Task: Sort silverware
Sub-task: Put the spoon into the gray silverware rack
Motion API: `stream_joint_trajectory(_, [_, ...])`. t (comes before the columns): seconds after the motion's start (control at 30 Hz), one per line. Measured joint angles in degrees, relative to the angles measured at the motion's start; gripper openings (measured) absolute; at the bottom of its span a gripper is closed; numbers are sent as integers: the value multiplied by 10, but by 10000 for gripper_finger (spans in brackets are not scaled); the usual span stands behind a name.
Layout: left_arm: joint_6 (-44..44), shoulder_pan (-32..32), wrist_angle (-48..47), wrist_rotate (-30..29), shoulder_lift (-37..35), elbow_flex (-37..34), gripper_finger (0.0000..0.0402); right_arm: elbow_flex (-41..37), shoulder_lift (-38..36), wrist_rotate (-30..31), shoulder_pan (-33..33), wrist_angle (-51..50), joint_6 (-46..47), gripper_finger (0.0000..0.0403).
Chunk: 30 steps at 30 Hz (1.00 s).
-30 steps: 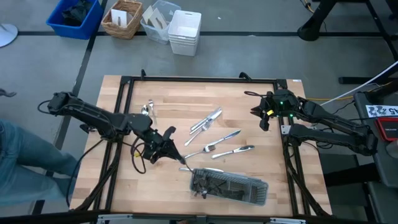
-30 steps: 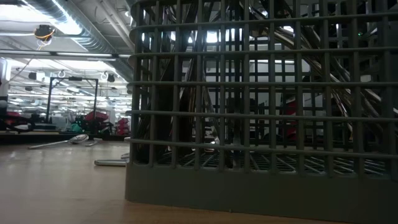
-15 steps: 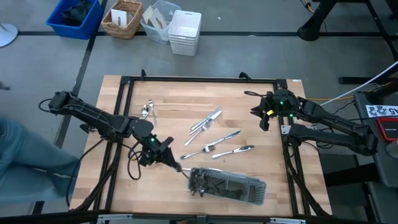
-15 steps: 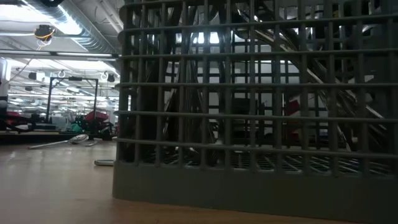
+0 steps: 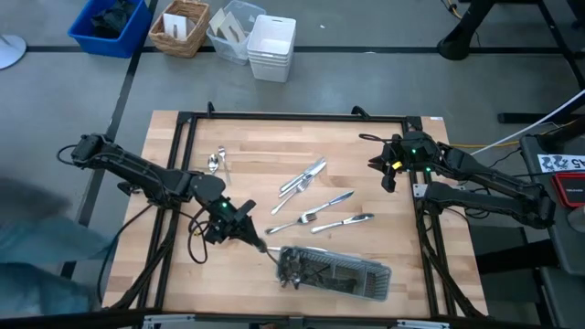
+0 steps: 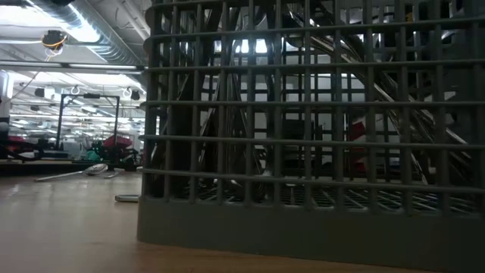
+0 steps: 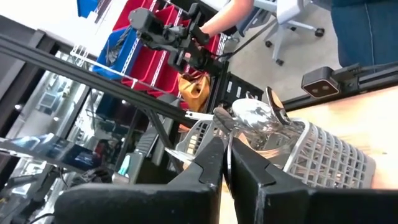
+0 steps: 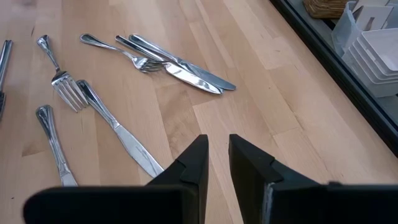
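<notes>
A long dark grey mesh tray (image 5: 338,274) lies near the table's near edge. It fills the low view (image 6: 318,136) and holds a bunch of spoons and other silverware (image 7: 258,118). Loose silverware rests flat on the wood: four knives (image 5: 304,176), two forks, another piece (image 5: 352,221) and spoons (image 5: 218,162). My left gripper (image 5: 262,246) sits at the tray's left end, shut on a slim silver piece. My right gripper (image 5: 388,178) hovers near the far right corner, slightly open and empty, with the loose pieces (image 8: 174,65) ahead of it. My left gripper (image 7: 227,160) pinches a slim silver piece (image 7: 181,158) between its two fingers. The piece lies across them, with one end sticking out beside one finger. The fingers slant down toward the tray's left end (image 7: 205,134). What kind of piece it is, and whether it touches the tray, I cannot tell.
Bare wood lies at the table's far middle (image 5: 274,137) and near left (image 5: 183,274). A black frame (image 5: 292,116) edges the table. A blue bin (image 5: 110,23), a basket (image 5: 180,27) and white containers (image 5: 271,46) stand on the floor beyond. A person (image 5: 27,265) is left of the table.
My left gripper has swung and tipped toward the tray's left end, moving toward the near edge. The tray has slid a little; in the low view its end now stands farther left. It all happened early in the second, and nothing has moved since.
</notes>
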Motion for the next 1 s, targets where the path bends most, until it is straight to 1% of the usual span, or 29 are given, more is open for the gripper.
stream_joint_trajectory(0.17, [-1,0,4,0,0,0,21,0,0,0,0,0,0,65])
stream_joint_trajectory(0.5, [1,0,-1,0,0,0,78,0,0,0,0,-1,0,65])
stream_joint_trajectory(0.73, [33,0,0,-4,-1,0,86,0,0,0,0,-1,0,65])
stream_joint_trajectory(0.8, [15,0,2,-27,-3,0,86,0,0,0,0,-1,0,65])
stream_joint_trajectory(0.87, [-31,0,5,-79,-8,0,82,0,0,0,0,-1,0,65])
stream_joint_trajectory(0.93, [-105,3,4,-158,-15,0,77,0,0,0,0,-1,0,65])
stream_joint_trajectory(1.0, [-201,11,-7,-248,-27,0,71,0,0,0,0,-1,0,65])
